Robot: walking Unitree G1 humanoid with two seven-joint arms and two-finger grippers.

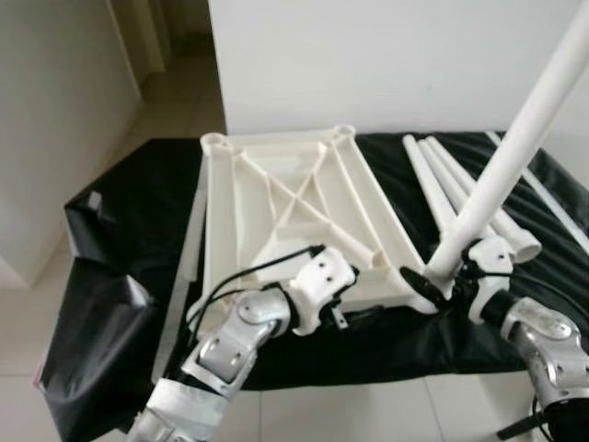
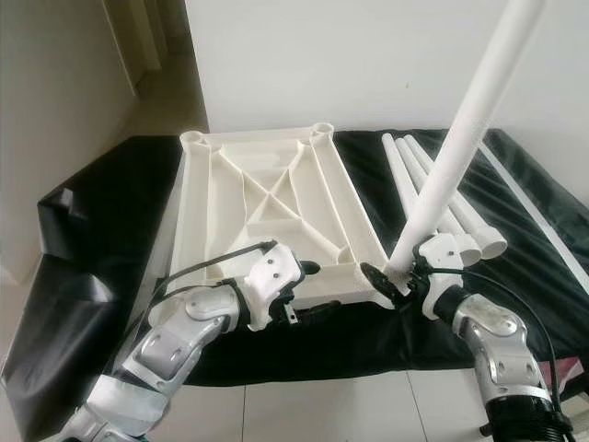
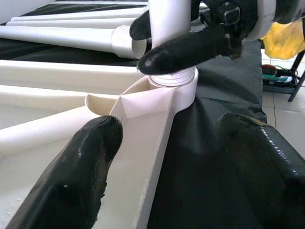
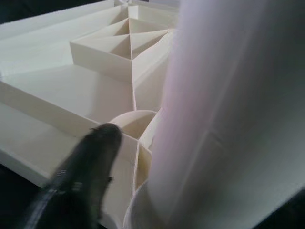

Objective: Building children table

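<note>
1. Left gripper (image 2: 308, 293) sits at the near edge of the upturned white tabletop (image 2: 248, 207), fingers (image 3: 71, 181) spread wide astride its rim, holding nothing.
2. Tabletop lies ribs-up on a black-draped surface (image 2: 101, 212); dark cloth shows on both sides.
3. Left wrist view shows the corner socket (image 3: 177, 82) receiving the leg.
4. Right gripper (image 2: 398, 274) stands open around one tilted table leg (image 2: 460, 138) there.
5. Three spare legs (image 2: 433, 198) lie just right of the tabletop.
</note>
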